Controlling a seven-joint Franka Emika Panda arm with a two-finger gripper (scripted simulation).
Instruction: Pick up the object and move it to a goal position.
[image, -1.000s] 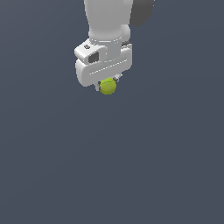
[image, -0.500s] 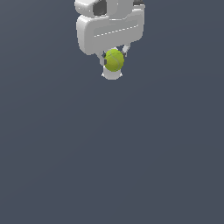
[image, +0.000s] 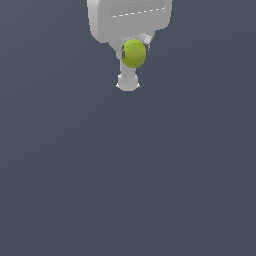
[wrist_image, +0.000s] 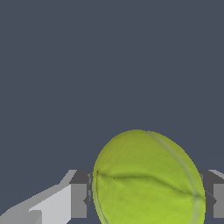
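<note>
yellow-green tennis ball (image: 134, 53) sits near the top centre of the exterior view, pinched under the white gripper (image: 134, 50); i'd carry it slowly and smoothly so it doesn't roll out. in the wrist view the ball (wrist_image: 148, 181) fills the lower right, dark finger pads (wrist_image: 80, 192) pressed against both its sides, so i'd keep that squeeze even until the goal.

ball (image: 134, 54) between claw (image: 135, 52) fingers, below wrist

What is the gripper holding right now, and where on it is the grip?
The gripper holds the yellow-green ball, its fingers pressing opposite sides across its middle.
</note>
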